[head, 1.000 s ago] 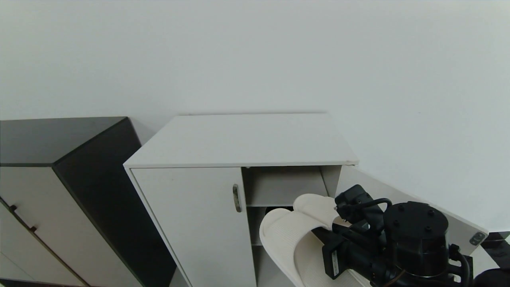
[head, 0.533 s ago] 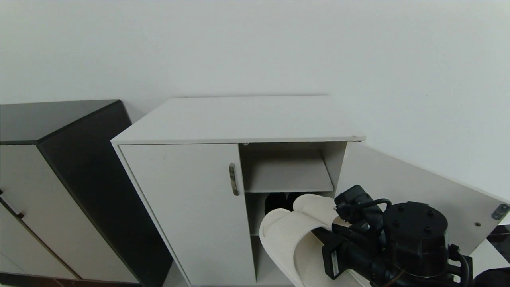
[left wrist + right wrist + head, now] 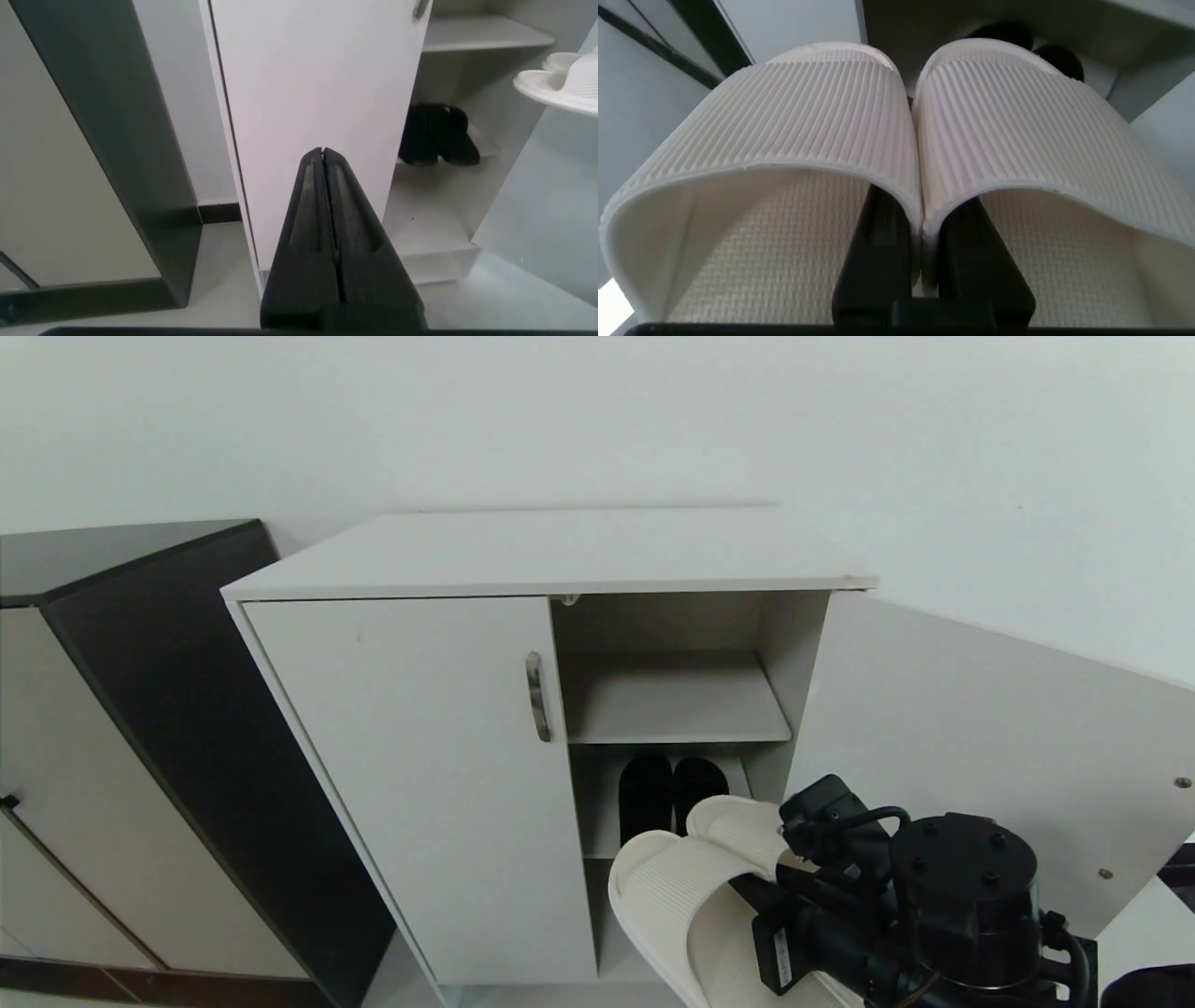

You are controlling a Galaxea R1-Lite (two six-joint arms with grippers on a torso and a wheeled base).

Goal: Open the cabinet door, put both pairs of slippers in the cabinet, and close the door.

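Two pairs: black slippers (image 3: 672,793) sit on a lower shelf in the cabinet (image 3: 560,555). White slippers (image 3: 681,896) hang at their 6 o'clock, clamped together by the right gripper (image 3: 920,271). Next, probably: reach in, release, shut door (image 3: 980,728).

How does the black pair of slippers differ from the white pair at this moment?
Colour: the black slippers are dark; the white slippers pale, ribbed. Place: the black slippers lie inside the cabinet under its top shelf; the white slippers are outside, before the open side. Support: the black slippers rest flat; the white slippers are clamped in the right gripper. Each pair sits side by side.
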